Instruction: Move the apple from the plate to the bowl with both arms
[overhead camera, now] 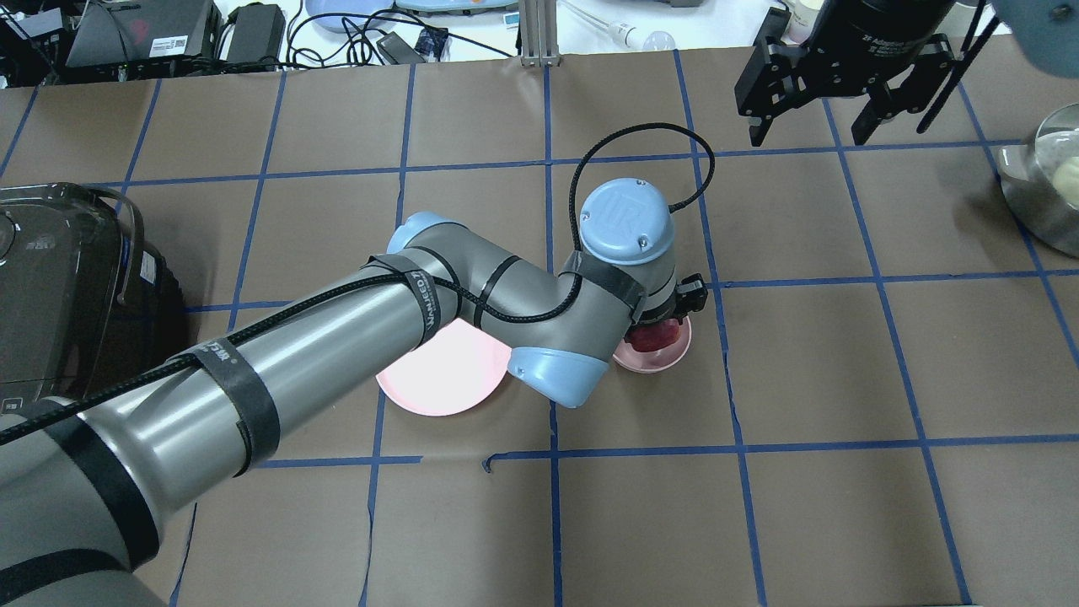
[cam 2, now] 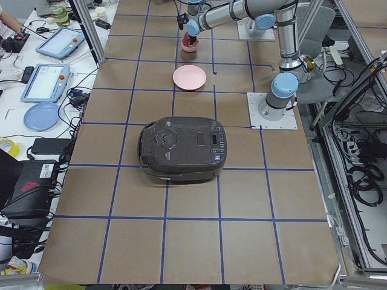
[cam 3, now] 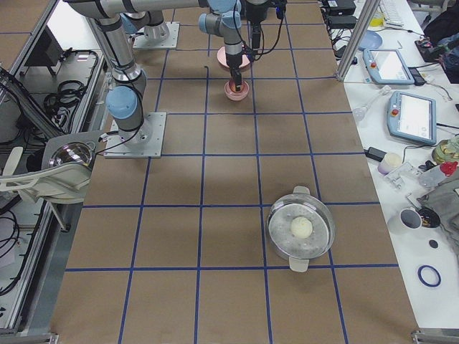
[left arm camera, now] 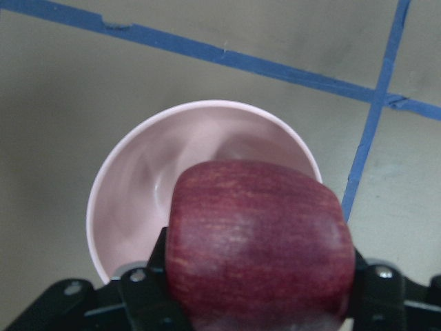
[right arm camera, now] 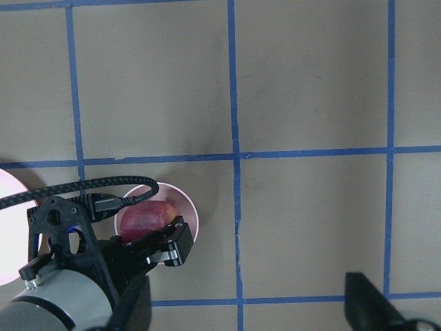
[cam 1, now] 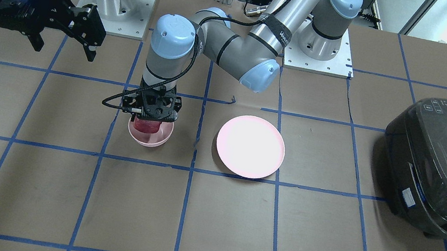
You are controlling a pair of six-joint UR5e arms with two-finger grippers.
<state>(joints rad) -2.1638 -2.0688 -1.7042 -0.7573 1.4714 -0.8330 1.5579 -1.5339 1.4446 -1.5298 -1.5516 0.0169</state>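
The dark red apple [left arm camera: 258, 241] is between my left gripper's [cam 1: 148, 121] opening fingers, right over the small deep pink bowl [left arm camera: 138, 186] and low inside its rim. The apple [cam 1: 146, 126] and the bowl [cam 1: 149, 139] also show in the front view, and both show from overhead, the apple [overhead camera: 651, 339] in the bowl [overhead camera: 668, 361]. The wide pink plate [cam 1: 250, 147] is bare beside the bowl; from overhead the plate [overhead camera: 438, 384] is partly under my left arm. My right gripper [cam 1: 64, 48] is open and empty, raised well above the table, away from the bowl.
A dark rice cooker [cam 1: 445, 169] stands at the table end on my left side. A metal pot with a glass lid [overhead camera: 1045, 177] stands at the far right. Both arm bases are bolted at the table's robot side.
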